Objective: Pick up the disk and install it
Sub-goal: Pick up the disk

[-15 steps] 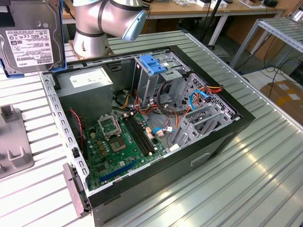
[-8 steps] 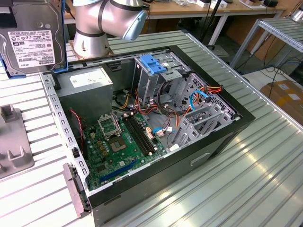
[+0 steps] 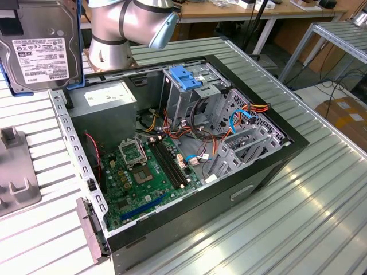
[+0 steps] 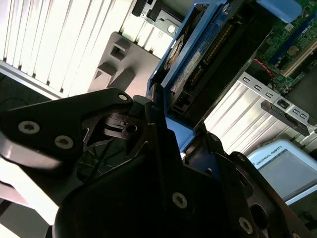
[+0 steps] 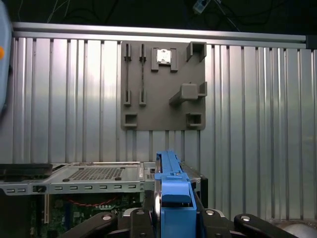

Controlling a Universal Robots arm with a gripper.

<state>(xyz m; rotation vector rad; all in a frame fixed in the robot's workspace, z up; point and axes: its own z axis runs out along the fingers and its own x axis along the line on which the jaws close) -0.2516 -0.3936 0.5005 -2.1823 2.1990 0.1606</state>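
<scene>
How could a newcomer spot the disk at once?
Find the open computer case lying on the slatted metal table. Past its far corner, at the exterior view's left, the disk is held upright in the jaws of the gripper. It alone is a flat grey slab with a white label and blue side rails, unlike the blue bracket atop the cage.

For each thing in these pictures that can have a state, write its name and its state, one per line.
disk, in the air, on edge, gripped.
gripper, shut on the disk's blue rails.
computer case, lying on its side, open.
grey holder, flat on the table, disk not in it.
</scene>
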